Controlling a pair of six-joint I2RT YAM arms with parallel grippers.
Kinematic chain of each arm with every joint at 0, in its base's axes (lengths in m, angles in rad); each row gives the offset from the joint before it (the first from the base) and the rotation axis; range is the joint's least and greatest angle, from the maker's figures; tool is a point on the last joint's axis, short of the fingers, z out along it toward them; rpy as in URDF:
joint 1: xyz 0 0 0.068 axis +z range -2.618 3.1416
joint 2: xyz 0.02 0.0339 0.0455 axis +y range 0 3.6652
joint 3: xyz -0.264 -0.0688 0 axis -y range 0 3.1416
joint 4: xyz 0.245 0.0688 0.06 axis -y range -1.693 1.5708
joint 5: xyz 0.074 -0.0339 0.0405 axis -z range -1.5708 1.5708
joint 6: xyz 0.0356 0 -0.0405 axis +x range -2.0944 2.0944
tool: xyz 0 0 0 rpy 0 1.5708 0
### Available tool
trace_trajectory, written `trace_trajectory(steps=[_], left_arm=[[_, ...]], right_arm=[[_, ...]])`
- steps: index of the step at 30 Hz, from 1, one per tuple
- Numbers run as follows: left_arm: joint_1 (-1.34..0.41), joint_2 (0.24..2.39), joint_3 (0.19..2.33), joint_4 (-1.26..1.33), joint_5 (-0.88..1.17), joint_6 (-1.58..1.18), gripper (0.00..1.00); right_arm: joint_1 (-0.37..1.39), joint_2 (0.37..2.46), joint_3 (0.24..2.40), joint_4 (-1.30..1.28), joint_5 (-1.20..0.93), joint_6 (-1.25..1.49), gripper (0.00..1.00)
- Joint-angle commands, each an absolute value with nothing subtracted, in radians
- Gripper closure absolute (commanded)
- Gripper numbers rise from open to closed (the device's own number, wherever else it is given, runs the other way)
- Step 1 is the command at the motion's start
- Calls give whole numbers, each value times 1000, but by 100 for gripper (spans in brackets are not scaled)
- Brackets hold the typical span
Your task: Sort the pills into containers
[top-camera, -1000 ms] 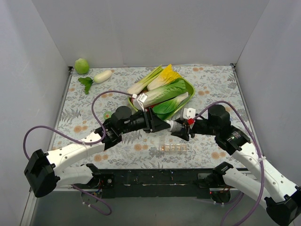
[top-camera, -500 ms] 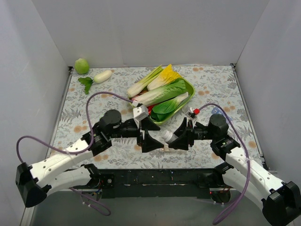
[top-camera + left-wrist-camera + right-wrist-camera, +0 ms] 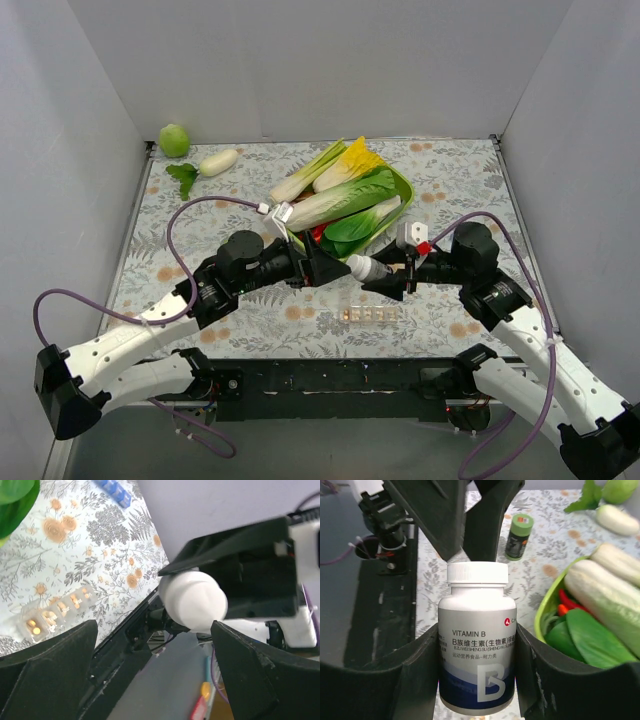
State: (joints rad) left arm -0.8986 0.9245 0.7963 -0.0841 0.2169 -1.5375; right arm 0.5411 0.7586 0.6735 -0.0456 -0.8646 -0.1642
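Note:
A white VITAMIN B pill bottle (image 3: 477, 645) with its white cap (image 3: 194, 600) on lies level above the table, and my right gripper (image 3: 477, 652) is shut on its body. My left gripper (image 3: 322, 268) stands wide open just left of the cap (image 3: 362, 267) and does not touch it. Its dark fingers (image 3: 55, 665) frame the cap in the left wrist view. The containers (image 3: 372, 315), a short translucent strip of small compartments, lie on the patterned cloth below the bottle. Orange pills show in the containers (image 3: 52, 614).
A green bowl (image 3: 404, 190) of leafy vegetables sits behind the grippers. A small green-capped bottle (image 3: 519, 536) stands beyond the left fingers. A white radish (image 3: 218, 162) and a green round fruit (image 3: 174, 140) lie at the back left. A blue object (image 3: 114, 491) lies on the cloth.
My left gripper, shut around the bottle's cap a second ago, has opened wide and drawn back to the left. The right gripper still holds the bottle, after dipping toward the strip and rising again.

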Motion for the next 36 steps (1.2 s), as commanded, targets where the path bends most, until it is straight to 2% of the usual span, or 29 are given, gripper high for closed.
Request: trace_trajectory(steps=[1, 10, 15, 18, 26, 32, 35, 36], left_arm=[[-893, 942, 841, -65, 158, -1773, 2], [-893, 1023, 902, -11, 207, -1838, 5], [-893, 1048, 908, -72, 209, -1826, 12], [-893, 1069, 914, -97, 209, -1822, 13], [-893, 1104, 922, -51, 293, -1810, 34], [-893, 1108, 925, -64, 345, -1781, 43], [-893, 1118, 933, -78, 386, -1735, 60], [-893, 1121, 933, -81, 397, -1720, 70]], right_arm=[[581, 756, 756, -193, -763, -460, 99], [611, 775, 779, -187, -724, -534, 99], [615, 782, 782, -179, -724, -532, 99], [615, 784, 784, -176, -726, -529, 99], [618, 793, 769, -155, -721, -500, 99], [618, 793, 752, -135, -709, -483, 99], [618, 790, 746, -129, -712, -469, 99], [618, 788, 744, -127, -715, -465, 99]])
